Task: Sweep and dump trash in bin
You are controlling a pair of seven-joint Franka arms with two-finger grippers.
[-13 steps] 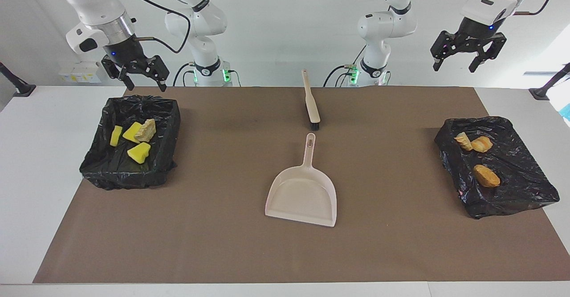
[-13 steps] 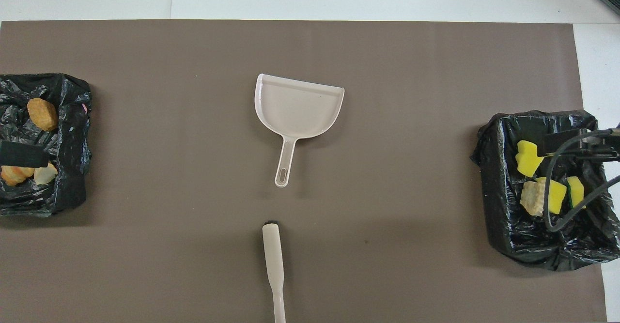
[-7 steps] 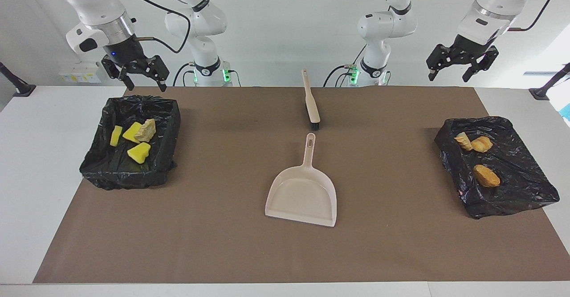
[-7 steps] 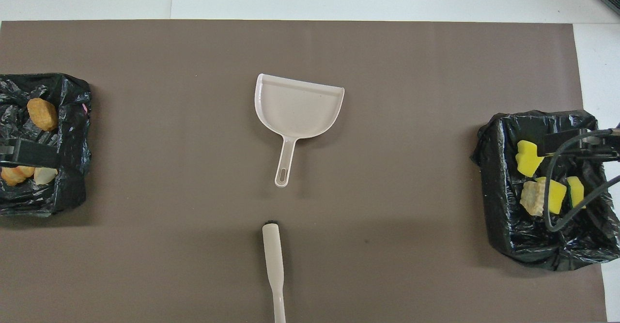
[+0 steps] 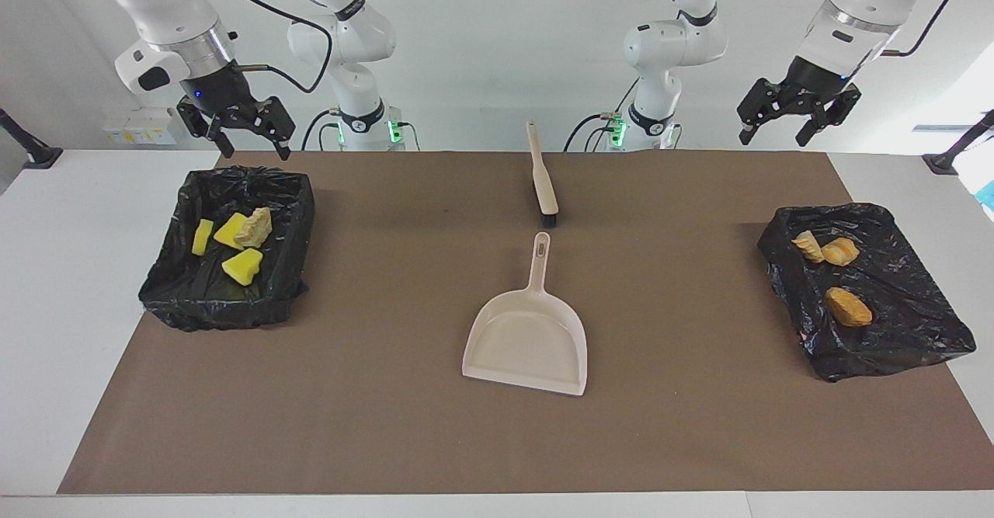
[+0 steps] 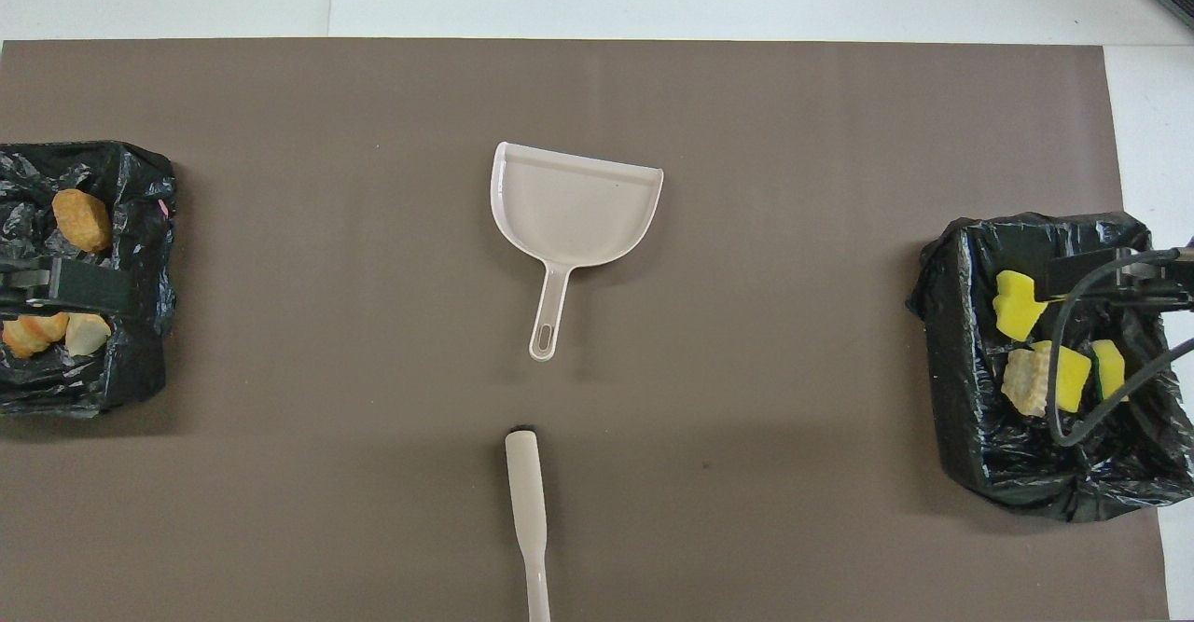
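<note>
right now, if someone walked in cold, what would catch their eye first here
Probably the bright yellow chunks lying in the black-lined bin at the right arm's end of the table, matched by the orange-brown pieces in the second bin at the left arm's end. Next, the empty beige dustpan mid-table, with the brush lying nearer the robots. The right gripper and left gripper hang open, holding nothing.

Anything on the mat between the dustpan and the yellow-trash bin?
Nothing: bare mat between dustpan and bin, clear in the overhead view.

Beige dustpan [image 5: 528, 338] lies near brush [image 5: 542, 184] on brown mat [image 5: 388, 394].
</note>
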